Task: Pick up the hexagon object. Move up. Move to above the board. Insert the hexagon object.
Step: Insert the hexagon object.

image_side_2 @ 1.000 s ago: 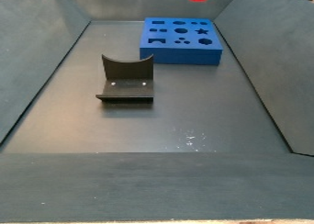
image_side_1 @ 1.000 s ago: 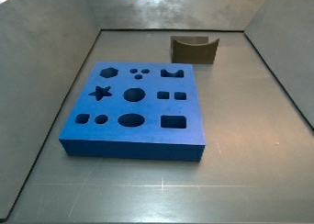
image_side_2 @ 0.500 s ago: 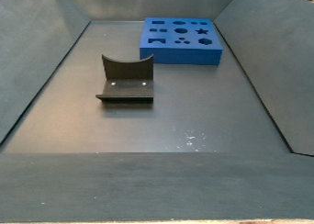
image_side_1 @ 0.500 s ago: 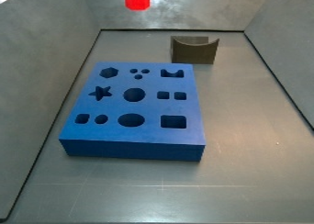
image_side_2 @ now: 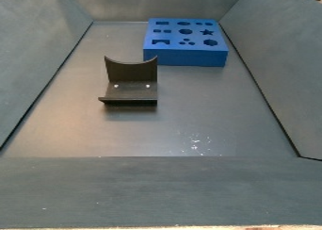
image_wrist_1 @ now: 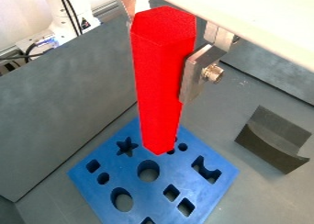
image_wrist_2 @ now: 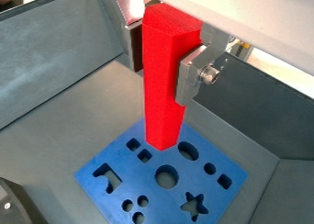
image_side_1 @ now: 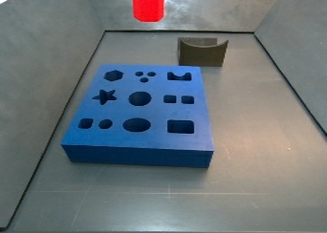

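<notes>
My gripper (image_wrist_1: 161, 64) is shut on the hexagon object (image_wrist_1: 160, 90), a tall bright red prism held upright between the silver fingers (image_wrist_1: 196, 73). Both wrist views show this grip; in the other one the gripper (image_wrist_2: 164, 70) clamps the rod (image_wrist_2: 163, 99) near its upper end. The board (image_wrist_1: 147, 177), a flat blue block with shaped holes, lies far below the rod's lower end and also shows in the wrist view (image_wrist_2: 166, 182). In a side view the rod (image_side_1: 147, 4) hangs at the top edge, behind the board (image_side_1: 138, 141). The board (image_side_2: 186, 51) also shows in a side view without the rod.
The fixture (image_side_1: 202, 52), a dark olive curved block on a base plate, stands on the floor beyond the board's far right corner; it also shows in a side view (image_side_2: 128, 81) and a wrist view (image_wrist_1: 276, 140). Grey sloped walls (image_side_1: 52, 94) enclose the floor.
In a side view more of the red rod now shows below the top edge. In the other side view its tip has left the frame. Board and fixture have not moved.
</notes>
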You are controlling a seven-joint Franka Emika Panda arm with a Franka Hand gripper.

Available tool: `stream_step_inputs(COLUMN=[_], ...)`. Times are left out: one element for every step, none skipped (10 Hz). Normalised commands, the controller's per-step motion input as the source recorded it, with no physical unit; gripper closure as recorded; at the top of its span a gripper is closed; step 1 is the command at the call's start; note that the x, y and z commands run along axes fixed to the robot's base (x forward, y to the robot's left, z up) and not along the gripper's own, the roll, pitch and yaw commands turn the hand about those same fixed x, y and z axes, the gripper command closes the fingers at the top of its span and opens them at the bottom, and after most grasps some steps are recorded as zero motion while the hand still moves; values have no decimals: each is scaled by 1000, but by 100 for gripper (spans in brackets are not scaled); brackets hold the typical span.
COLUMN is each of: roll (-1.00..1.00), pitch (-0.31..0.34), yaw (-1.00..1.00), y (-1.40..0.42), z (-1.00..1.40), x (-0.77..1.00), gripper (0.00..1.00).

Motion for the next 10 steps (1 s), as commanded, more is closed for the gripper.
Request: stream_step_inputs(roll=[0,-96,-13,-31,0,0,0,0,0,0], pitch=[0,-29,0,-1,0,-10,0,0,0,0], yaw=[0,289,331,114,0,-866,-1000,-1000,-951,-620], y=[14,777,840,651,51,117,0,0,0,91], z=[0,0,-97,-237,0,-257,-334,-343,-346,-160], x=[20,0,-29,-54,0,0,0,0,-231,-606], gripper=[100,100,100,100,100,100,100,100,100,100])
